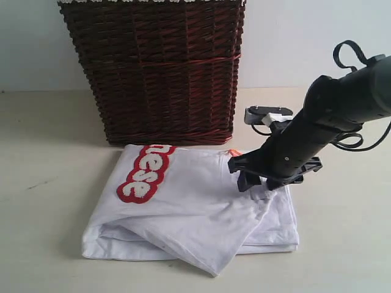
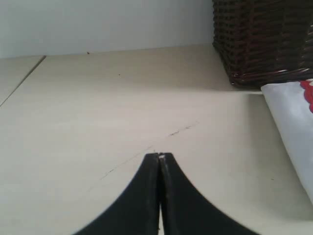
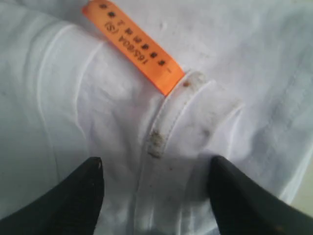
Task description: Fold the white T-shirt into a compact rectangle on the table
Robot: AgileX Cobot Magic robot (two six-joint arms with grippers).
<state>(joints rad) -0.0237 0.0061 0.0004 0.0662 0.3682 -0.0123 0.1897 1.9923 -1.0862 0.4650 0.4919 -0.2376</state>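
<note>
The T-shirt (image 1: pixel 201 207) lies folded at the middle of the bench (image 1: pixel 49 232), its far edge just in front of the basket (image 1: pixel 159 67) standing behind it. The right gripper (image 1: pixel 256 183) hangs over the shirt's far right part, beside the neck tag (image 3: pixel 132 46). The left gripper (image 2: pixel 160 156) is over bare bench, apart from the shirt.

One soft white cotton T-shirt (image 1: pixel 195 207), one dark brown woven wicker basket (image 1: pixel 156 67) behind it, one orange rectangular neck tag (image 3: pixel 132 46), two black grippers (image 2: pixel 160 157) (image 3: pixel 156 160).
</note>
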